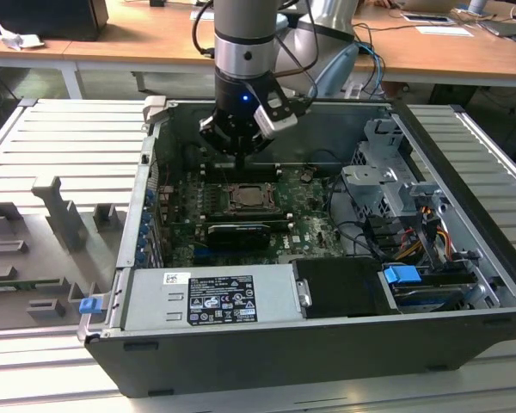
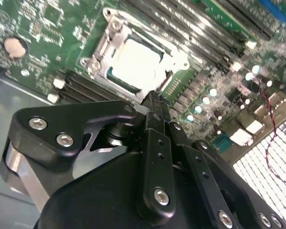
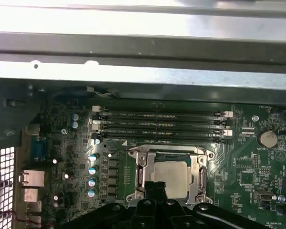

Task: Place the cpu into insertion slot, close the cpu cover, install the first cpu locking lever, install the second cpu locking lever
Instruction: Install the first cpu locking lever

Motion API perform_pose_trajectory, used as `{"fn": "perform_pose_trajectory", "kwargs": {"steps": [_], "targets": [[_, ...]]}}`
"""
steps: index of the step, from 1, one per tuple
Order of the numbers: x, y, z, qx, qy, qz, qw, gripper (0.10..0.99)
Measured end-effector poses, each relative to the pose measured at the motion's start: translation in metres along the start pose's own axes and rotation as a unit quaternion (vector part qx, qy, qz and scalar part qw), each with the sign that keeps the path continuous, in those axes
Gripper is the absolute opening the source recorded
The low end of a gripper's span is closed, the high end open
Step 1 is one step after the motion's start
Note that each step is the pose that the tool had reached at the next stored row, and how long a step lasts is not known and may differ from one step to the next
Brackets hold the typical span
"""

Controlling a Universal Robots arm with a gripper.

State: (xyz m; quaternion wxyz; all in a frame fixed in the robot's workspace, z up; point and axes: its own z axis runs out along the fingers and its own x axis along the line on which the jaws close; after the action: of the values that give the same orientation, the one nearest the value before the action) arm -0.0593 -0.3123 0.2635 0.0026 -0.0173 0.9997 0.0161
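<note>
Exterior view, left to right: we see grey fixtures (image 1: pixel 60 219) on the worktop (image 1: pixel 34 138); then the open computer case (image 1: pixel 327 344); claw (image 1: pixel 239 157) clenched, empty, hanging over the motherboard (image 1: pixel 305 228) near the cpu (image 1: pixel 244 198); first wrist view: cpu lies flat, framed by the lowered cpu cover (image 3: pixel 142 172), beside memory slots (image 3: pixel 162 126); drive cage (image 1: pixel 387 172) rightmost.

Pale silver-grey cpu (image 3: pixel 171 175); silvery cpu cover (image 3: pixel 141 171); green motherboard (image 3: pixel 248 171), black memory slots (image 3: pixel 162 125); black hand (image 2: pixel 153 100); blue clip (image 1: pixel 402 277); grey striped surface (image 1: pixel 69 138)

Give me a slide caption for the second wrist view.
Gripper near the cpu, which sits framed by the cpu cover.
</note>
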Motion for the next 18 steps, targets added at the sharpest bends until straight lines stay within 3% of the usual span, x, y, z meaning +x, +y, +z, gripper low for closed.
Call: {"fn": "perform_pose_trajectory", "kwargs": {"steps": [2,3,18], "targets": [[0.0039,0.0001,0.0000,-0.0104,-0.0015,0.000,0.9999,0.106],[0.0064,0.0002,0.0000,-0.0129,-0.0022,0.000,0.9999,0.106],[0.0418,0.0017,0.0026,-0.0130,-0.0032,-0.002,0.9999,0.106]]}}
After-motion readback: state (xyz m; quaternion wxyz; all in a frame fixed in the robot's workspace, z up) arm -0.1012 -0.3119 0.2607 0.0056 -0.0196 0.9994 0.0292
